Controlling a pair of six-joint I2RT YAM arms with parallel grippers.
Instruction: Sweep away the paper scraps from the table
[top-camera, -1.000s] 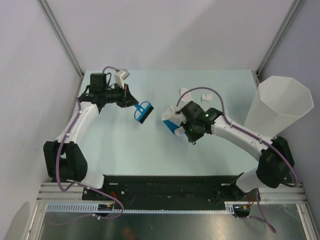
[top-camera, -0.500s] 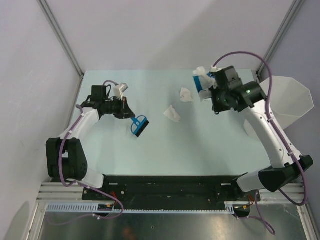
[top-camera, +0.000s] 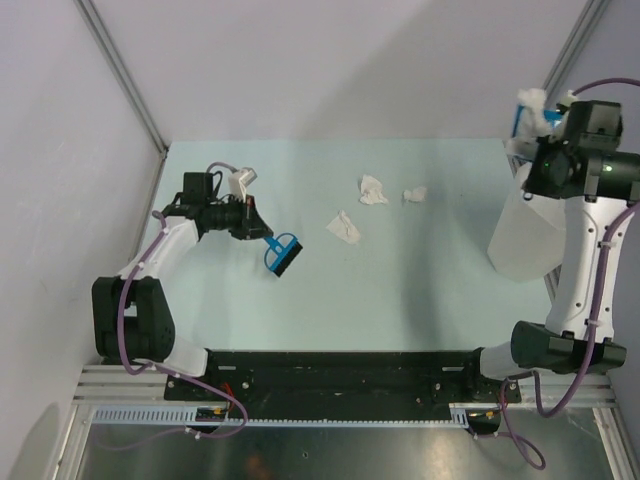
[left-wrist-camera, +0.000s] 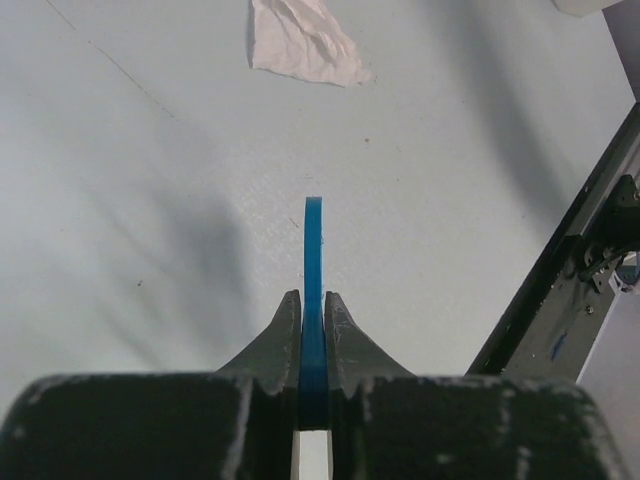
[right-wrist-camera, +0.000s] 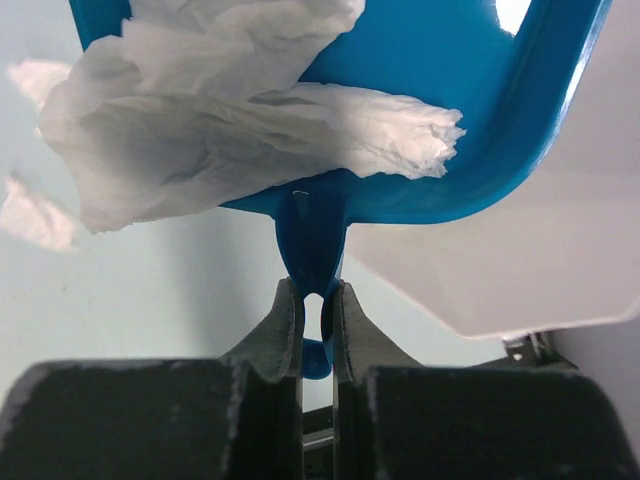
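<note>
Left gripper (left-wrist-camera: 313, 322) was clamped on the thin handle of a blue brush (top-camera: 283, 252), over the left half of the table (top-camera: 420, 290); contact with the surface unclear. Three paper scraps (top-camera: 344, 227) lay loose mid-table, well apart from the brush. Right gripper (right-wrist-camera: 313, 300) pinched the stem of the blue dustpan (right-wrist-camera: 450, 70), raised over the white bin (top-camera: 525, 240), with crumpled wads (right-wrist-camera: 230, 140) in the pan. Scraps looked feather-light, soft, prone to drift. Better pushed with the bristles than pinched.
</note>
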